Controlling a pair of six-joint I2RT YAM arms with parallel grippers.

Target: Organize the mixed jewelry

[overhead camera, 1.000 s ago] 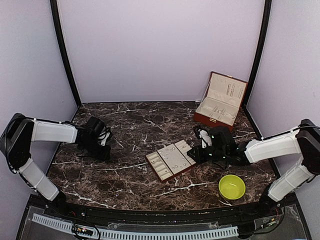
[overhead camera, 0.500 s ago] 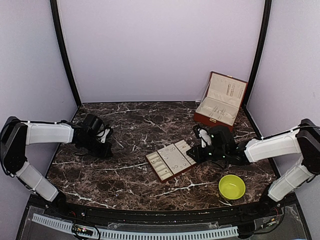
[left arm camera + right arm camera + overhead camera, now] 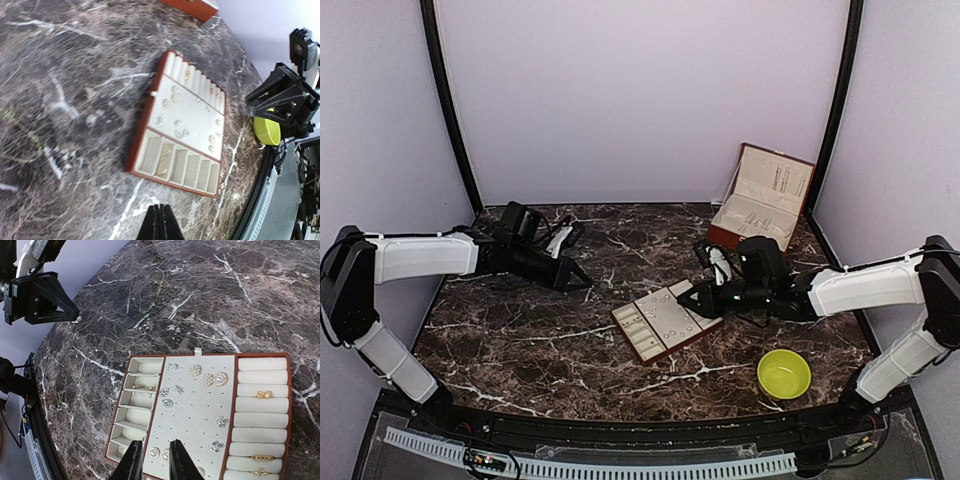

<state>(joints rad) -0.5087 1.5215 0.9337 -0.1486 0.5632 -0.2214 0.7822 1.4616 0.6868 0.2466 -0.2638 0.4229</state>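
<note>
The cream-lined compartment tray [image 3: 638,330] lies mid-table; it also shows in the left wrist view [image 3: 155,107] and the right wrist view [image 3: 137,415]. Tiny silvery studs [image 3: 192,371] sit on its middle panel, small rings [image 3: 264,394] in its rolls, and gold pieces [image 3: 144,387] in one compartment. My right gripper [image 3: 686,298] is open a little, and its tips [image 3: 155,462] hover over the tray's near edge by two pearl studs [image 3: 159,454]. My left gripper [image 3: 586,284] is shut [image 3: 161,215], left of the tray, with nothing seen between its tips.
A yellow-green bowl [image 3: 784,373] stands at the front right, also in the left wrist view [image 3: 265,131]. The reddish-brown box [image 3: 765,200] stands open at the back right. Black frame posts and lilac walls enclose the dark marble table [image 3: 520,340].
My left arm has swung from the table's left side toward the middle, its gripper now pointing at the tray. My right gripper has moved a little left over the tray.
</note>
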